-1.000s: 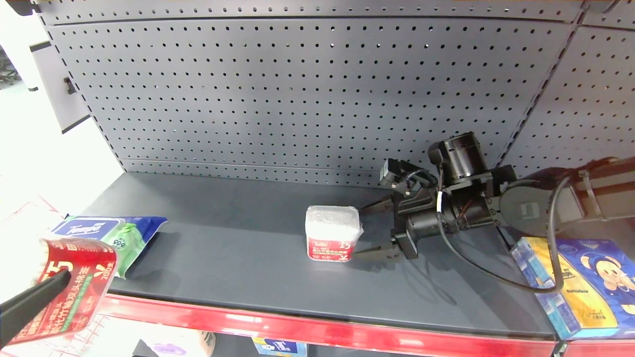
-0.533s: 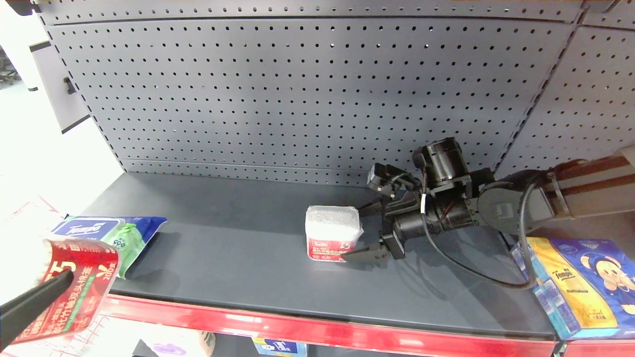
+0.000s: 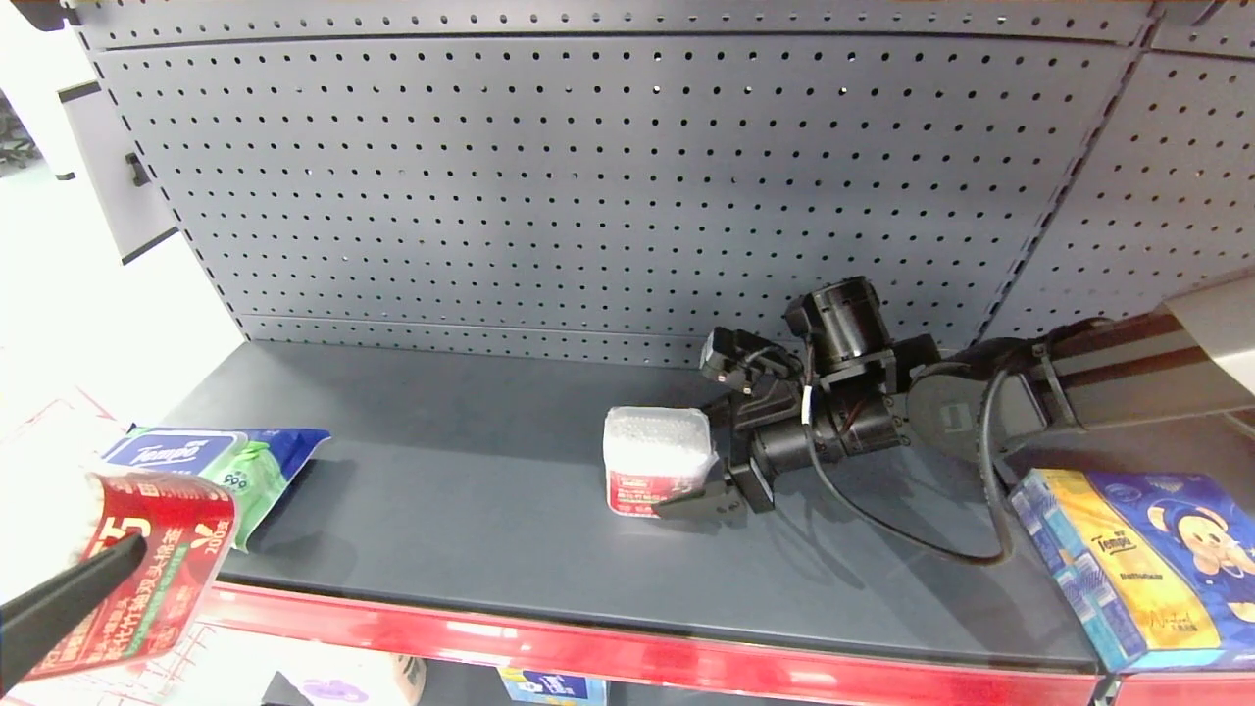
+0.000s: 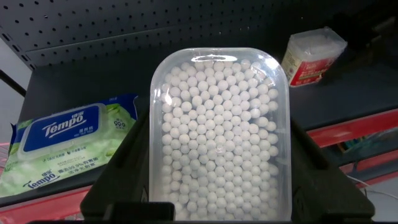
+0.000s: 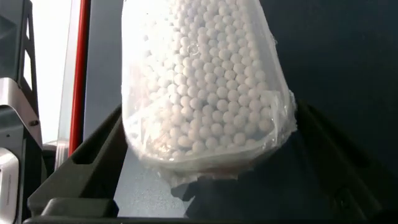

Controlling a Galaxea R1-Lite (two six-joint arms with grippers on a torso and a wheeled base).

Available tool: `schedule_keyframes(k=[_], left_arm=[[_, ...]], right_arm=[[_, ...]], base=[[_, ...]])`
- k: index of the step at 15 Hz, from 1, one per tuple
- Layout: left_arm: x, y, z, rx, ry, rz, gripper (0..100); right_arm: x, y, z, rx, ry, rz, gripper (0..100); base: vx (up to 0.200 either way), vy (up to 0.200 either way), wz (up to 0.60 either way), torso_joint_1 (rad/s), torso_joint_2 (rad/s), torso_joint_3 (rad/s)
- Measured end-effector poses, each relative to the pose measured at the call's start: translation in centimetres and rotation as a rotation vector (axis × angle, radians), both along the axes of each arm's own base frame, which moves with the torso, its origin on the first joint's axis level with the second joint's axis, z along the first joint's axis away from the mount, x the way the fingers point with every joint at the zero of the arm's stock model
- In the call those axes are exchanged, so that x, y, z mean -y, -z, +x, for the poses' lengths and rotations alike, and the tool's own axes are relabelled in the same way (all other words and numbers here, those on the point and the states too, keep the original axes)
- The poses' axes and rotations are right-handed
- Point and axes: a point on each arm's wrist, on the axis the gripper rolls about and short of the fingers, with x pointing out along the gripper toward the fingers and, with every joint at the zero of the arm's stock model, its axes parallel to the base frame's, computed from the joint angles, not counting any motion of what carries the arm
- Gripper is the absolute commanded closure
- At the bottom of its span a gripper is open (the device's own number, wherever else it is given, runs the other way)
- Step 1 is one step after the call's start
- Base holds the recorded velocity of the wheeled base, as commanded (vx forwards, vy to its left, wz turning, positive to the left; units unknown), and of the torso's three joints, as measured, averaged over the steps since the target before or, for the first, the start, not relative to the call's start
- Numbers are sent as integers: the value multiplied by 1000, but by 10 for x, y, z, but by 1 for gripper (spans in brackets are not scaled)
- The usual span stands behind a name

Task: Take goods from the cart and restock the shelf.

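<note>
Right pincer [image 3: 698,461] lies low on the shelf [image 3: 471,510], its jaws spread to either side of the standing cotton swab pack [image 3: 655,461]. That pack sits partway between them near mid-shelf; whether they touch it I cannot tell. Left pincer [image 3: 98,579] pinches a second cotton swab pack [image 3: 147,559] before the shelf's left end, near the wet wipes pack [image 3: 211,466]. One pack looks shelved and one awaits placing, so restocking seems barely begun.

The right gripper [image 3: 689,461] has slid leftward along the shelf [image 3: 461,510] — a second ago its open fingers stopped just short of the cotton swab pack [image 3: 655,441]; now they straddle it, one finger in front, one behind, the arm stretched farther across.
</note>
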Motion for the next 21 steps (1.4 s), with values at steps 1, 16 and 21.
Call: schedule_keyframes(k=[1,16,21], left_arm=[[0,0,0,0,0,1,100],[0,1,0,-6,-2,1,100],[0,1,0,-3,-2,-1,100]], right_arm=[[0,1,1,1,0,1,100],[5,3,-26,15,-63,-32,100],[16,4,-47,9,-78,-51,100]], base=[[0,0,0,0,0,0],[0,0,0,0,0,0],[0,0,0,0,0,0]])
